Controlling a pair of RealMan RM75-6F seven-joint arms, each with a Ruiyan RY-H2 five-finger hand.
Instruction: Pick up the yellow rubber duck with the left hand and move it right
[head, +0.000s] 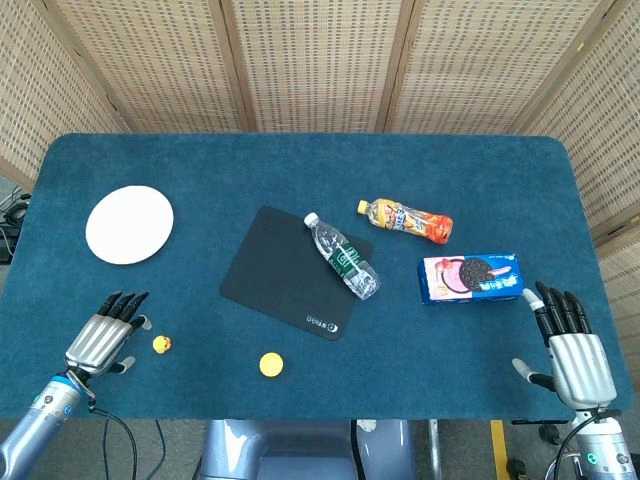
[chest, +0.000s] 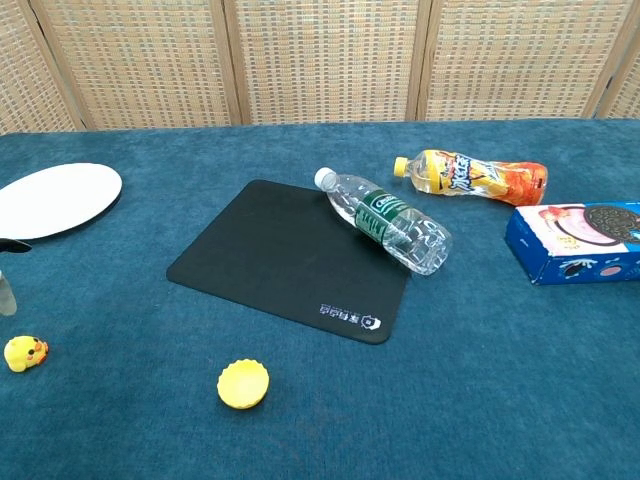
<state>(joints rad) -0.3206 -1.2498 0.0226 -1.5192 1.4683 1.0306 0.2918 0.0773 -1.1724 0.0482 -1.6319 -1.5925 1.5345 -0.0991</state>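
The small yellow rubber duck (head: 161, 345) (chest: 24, 353) sits on the blue table near the front left. My left hand (head: 104, 335) hovers just to its left, fingers straight and apart, holding nothing; in the chest view only a fingertip (chest: 6, 292) shows at the left edge. At the front right corner my right hand (head: 570, 350) hovers open, below the cookie box; the chest view does not show it.
A white plate (head: 129, 224) lies at the back left. A black mouse pad (head: 283, 271) carries a clear water bottle (head: 342, 256). An orange drink bottle (head: 407, 220), a blue cookie box (head: 471, 278) and a yellow cap (head: 269, 364) lie around them.
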